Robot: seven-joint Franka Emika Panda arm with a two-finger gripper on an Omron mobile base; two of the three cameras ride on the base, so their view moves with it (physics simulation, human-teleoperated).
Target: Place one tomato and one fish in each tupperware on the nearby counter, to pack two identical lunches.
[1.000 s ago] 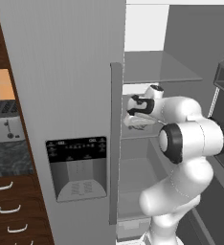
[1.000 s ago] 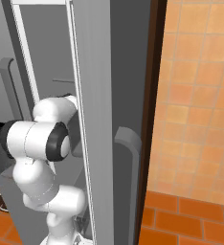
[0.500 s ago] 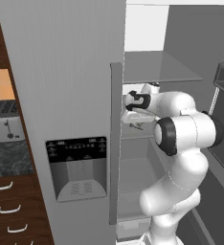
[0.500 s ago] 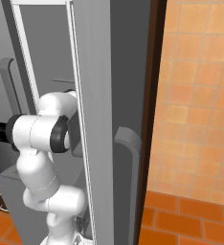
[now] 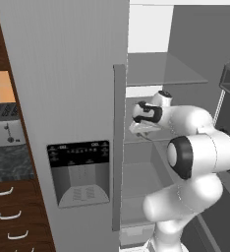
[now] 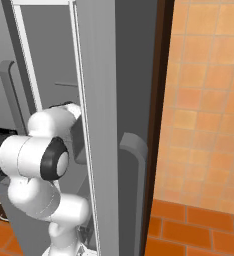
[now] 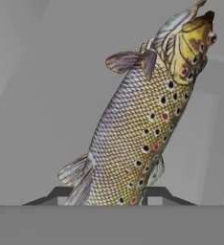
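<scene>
Fingers [image 7: 106, 194] are clamped on the fish [image 7: 142, 124], a scaly, tapered trout with dark and red spots and a yellowish head, held up inside the fridge [image 5: 77, 74] near a smooth glass shelf [image 5: 161, 71].

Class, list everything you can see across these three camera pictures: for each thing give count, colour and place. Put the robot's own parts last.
fish: one, silvery with dark and red spots, between the fingertips in the hand view.
fridge door: one, grey, closed, with dispenser panel, left.
glass shelves: at least two, pale grey, inside the open fridge.
toaster: one, steel, far left on the counter.
drawers: dark brown, silver handles, under it.
tile wall: orange, right.
gripper: one, dark, holding the fish by the fridge shelves.
</scene>
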